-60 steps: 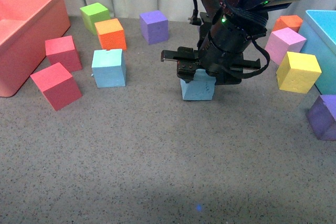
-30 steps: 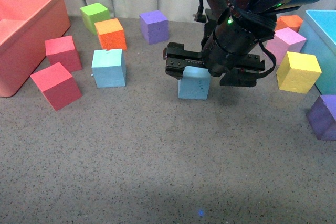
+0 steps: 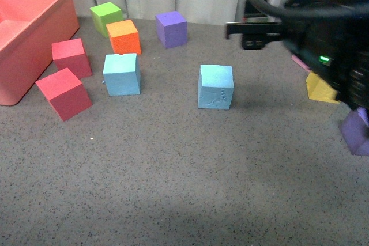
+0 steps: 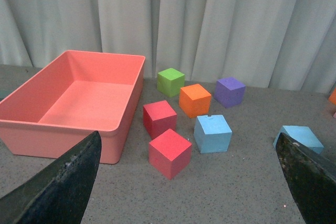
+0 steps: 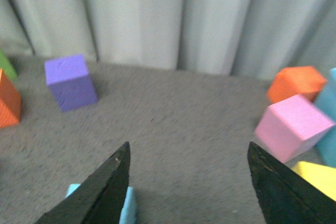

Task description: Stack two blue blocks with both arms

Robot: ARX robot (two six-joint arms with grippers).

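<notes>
Embossing marks the matte front of one cubic blue block (image 3: pixel 215 87).

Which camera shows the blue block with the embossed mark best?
The front view: the marked blue block stands whole, mark facing the camera. The left wrist view shows it partly behind a finger; the right wrist view only a corner.
</notes>
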